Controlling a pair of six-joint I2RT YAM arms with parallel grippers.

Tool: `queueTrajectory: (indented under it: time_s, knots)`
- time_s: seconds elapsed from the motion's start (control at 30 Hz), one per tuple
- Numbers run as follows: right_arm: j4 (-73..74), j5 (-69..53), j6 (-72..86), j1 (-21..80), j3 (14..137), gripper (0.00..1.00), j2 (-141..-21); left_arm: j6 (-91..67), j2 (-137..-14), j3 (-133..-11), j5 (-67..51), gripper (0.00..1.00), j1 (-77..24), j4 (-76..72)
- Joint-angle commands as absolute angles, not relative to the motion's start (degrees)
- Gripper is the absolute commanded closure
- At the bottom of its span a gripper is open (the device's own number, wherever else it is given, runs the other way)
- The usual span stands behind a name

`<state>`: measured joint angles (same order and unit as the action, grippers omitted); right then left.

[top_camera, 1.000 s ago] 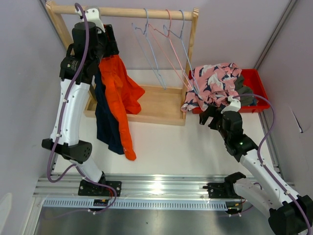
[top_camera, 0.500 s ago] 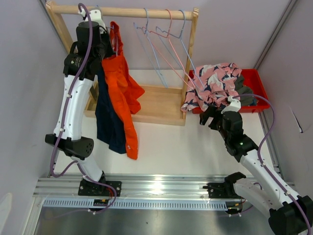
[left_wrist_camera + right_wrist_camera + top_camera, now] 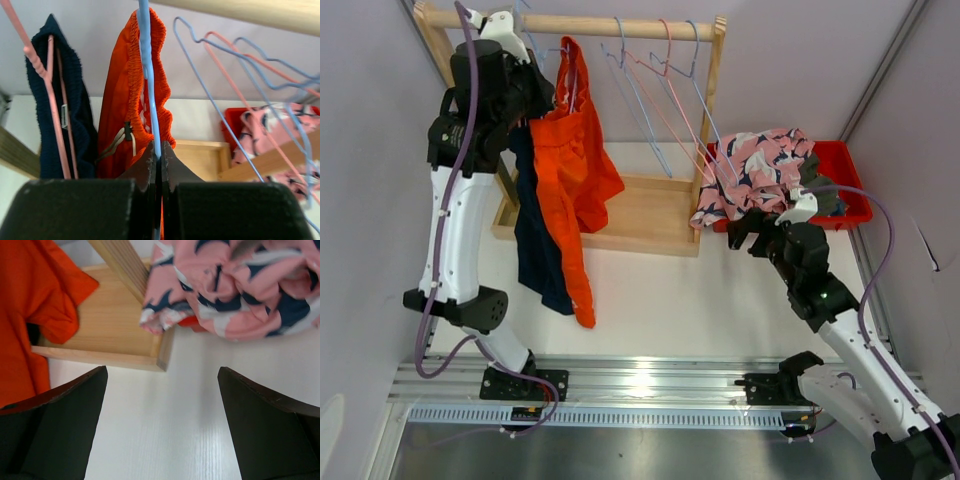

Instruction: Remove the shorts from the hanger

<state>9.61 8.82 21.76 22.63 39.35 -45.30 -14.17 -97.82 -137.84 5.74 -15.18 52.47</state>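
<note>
Bright orange shorts [image 3: 570, 170] hang on a blue hanger [image 3: 147, 75] at the left end of the wooden rail [image 3: 620, 25]. My left gripper [image 3: 159, 150] is shut on that hanger's wire just below the orange waistband [image 3: 135, 60]. From above, the left gripper [image 3: 545, 85] sits high by the rail. Plain navy shorts [image 3: 535, 250] hang on a pink hanger [image 3: 50, 100] beside the orange pair. Pink shorts with dark print [image 3: 760, 170] lie heaped in the red bin [image 3: 845, 165]. My right gripper [image 3: 162, 371] stands open over bare table, short of the pink shorts [image 3: 235, 285].
Several empty wire hangers [image 3: 660, 100] dangle from the middle and right of the rail. The rack's wooden base tray [image 3: 640, 215] sits behind the right gripper, its corner [image 3: 162, 352] close ahead. Walls close in on both sides.
My left gripper has shut on the blue hanger and stayed close to where it was, the orange shorts hanging about as before. The right arm has shifted only a little.
</note>
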Motion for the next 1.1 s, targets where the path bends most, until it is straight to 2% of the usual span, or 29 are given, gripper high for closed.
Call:
queueTrajectory:
  time_s: [0.0, 0.13, 0.27, 0.3, 0.37, 0.4, 0.53, 0.63, 0.83, 1.07]
  knots:
    - [6.9, 3.3, 17.8, 24.3, 47.7, 0.01, -44.0, -16.8, -90.8, -139.0, 0.5, 1.0, -15.7, 46.4]
    - [6.8, 1.3, 14.5, 29.3, 55.3, 0.01, -44.5, -17.9, -87.1, -136.3, -2.5, 1.0, -16.2, 46.3]
    - [7.9, 7.1, 9.6, 41.4, 63.7, 0.01, -47.5, -19.2, -83.8, -131.1, -5.2, 1.0, -17.0, 44.7]
    - [8.0, 11.0, 7.1, 48.2, 65.3, 0.01, -49.5, -19.3, -83.2, -130.5, -5.8, 1.0, -17.3, 44.5]
    - [6.7, 15.9, 4.1, 55.7, 69.3, 0.01, -51.8, -19.6, -82.4, -129.7, -5.8, 1.0, -18.1, 44.4]
    - [6.1, 21.3, 0.6, 63.5, 70.6, 0.01, -54.6, -19.7, -82.2, -129.4, -5.7, 1.0, -18.3, 44.3]
    - [1.2, 31.5, -6.5, 77.8, 77.6, 0.01, -64.6, -20.0, -81.5, -127.8, -5.5, 1.0, -18.7, 43.8]
    - [-1.7, 33.6, -7.3, 82.2, 83.7, 0.01, -73.5, -20.4, -80.6, -125.7, -5.9, 1.0, -18.8, 42.2]
    - [-4.9, 35.7, -7.1, 84.5, 93.2, 0.01, -87.8, -20.8, -80.6, -125.4, -6.9, 1.0, -18.9, 42.4]
    - [-8.8, 39.1, -6.5, 83.0, 95.2, 0.01, -95.0, -19.9, -78.0, -124.5, -7.6, 1.0, -18.9, 43.3]
